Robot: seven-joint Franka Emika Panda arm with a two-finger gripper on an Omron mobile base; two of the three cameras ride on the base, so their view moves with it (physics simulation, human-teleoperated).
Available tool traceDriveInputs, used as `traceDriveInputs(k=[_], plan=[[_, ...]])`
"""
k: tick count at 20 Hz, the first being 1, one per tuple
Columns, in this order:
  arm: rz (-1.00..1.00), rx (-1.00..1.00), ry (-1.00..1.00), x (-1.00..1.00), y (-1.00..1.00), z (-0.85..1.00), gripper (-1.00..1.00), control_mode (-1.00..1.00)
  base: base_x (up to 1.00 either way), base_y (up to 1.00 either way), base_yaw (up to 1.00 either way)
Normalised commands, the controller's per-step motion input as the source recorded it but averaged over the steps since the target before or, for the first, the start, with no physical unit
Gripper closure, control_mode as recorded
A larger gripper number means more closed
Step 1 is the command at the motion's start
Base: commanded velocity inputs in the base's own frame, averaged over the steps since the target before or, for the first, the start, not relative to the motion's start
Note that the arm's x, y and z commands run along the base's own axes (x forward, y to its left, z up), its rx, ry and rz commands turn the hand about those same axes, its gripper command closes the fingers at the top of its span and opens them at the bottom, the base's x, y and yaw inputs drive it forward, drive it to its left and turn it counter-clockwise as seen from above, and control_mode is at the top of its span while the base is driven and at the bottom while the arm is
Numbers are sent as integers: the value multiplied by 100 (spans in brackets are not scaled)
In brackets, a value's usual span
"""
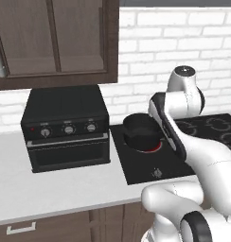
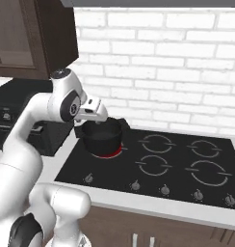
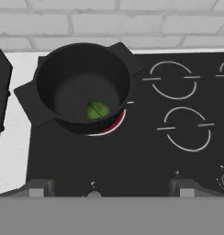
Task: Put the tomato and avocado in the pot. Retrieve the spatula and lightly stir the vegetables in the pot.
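The matte black pot [image 3: 81,69] stands on the cooktop's front-left burner, which glows red under it; the pot [image 1: 141,131] [image 2: 102,137] also appears from both sides. A green avocado [image 3: 97,110] lies on the pot's bottom, toward the near side. My gripper [image 3: 111,190] hangs open above and just in front of the pot with nothing between its fingers. In the right base view the gripper [image 2: 97,121] hovers over the pot's rim. The tomato and the spatula are out of view.
A black countertop oven [image 1: 65,127] sits on the white counter [image 1: 65,186] left of the pot. The black cooktop [image 2: 172,161] stretches right with several unlit burners and knobs along its front. Dark cabinets [image 1: 56,38] hang above the oven; a brick wall stands behind.
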Motion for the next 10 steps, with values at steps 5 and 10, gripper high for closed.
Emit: traceDriveInputs(k=[5, 10], plan=[[-2, 2, 0, -69, 0, 5, -100, -100, 0, 0, 0], [0, 0, 0, -9, 0, 0, -100, 100, -7, -3, 0]])
